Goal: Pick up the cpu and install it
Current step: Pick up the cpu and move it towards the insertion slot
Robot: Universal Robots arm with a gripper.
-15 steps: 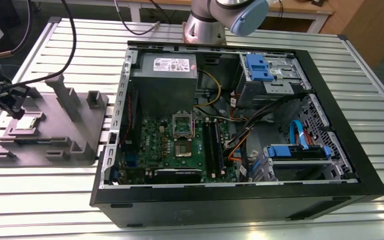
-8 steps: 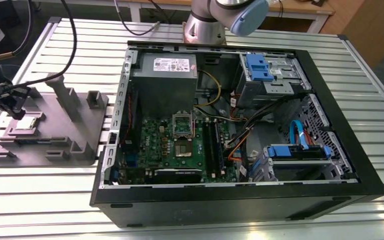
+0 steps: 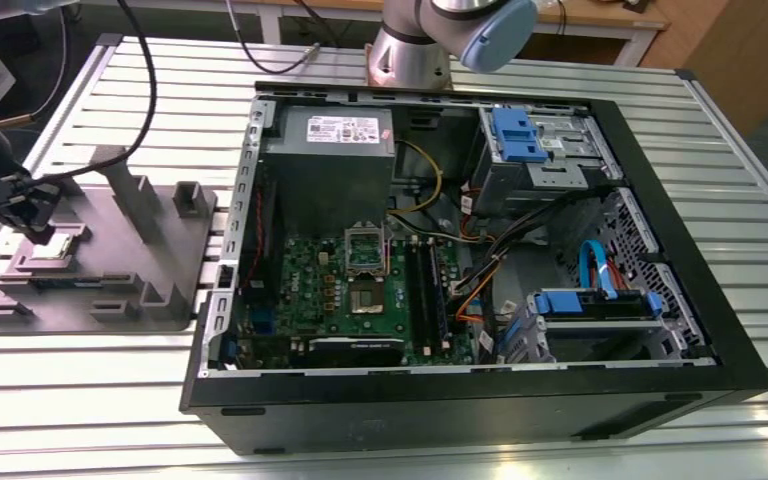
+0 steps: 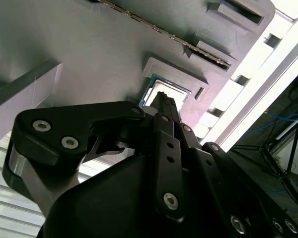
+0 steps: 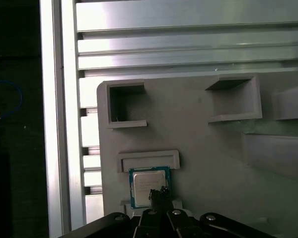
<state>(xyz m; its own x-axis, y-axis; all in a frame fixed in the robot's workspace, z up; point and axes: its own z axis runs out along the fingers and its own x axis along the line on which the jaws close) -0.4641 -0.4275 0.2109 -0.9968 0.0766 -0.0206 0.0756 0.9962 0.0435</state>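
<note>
Though the open computer case (image 3: 491, 415) takes the middle of the exterior view, the gripper (image 3: 40, 228) hangs at its nine o'clock, over the grey tray (image 3: 191, 250).

In the second wrist view the jaws look drawn narrow with nothing between them. Their tip is poised over the cpu (image 4: 154, 94), which lies flat in a tray recess.

In the first wrist view the square cpu (image 5: 148, 183) lies straight below the tip, not off to one side. Whether they touch I cannot tell.

Slatted aluminium table (image 3: 91, 400) carries grey tray (image 3: 177, 265) at exterior view's left, open black computer case (image 3: 491, 405) beside.
</note>
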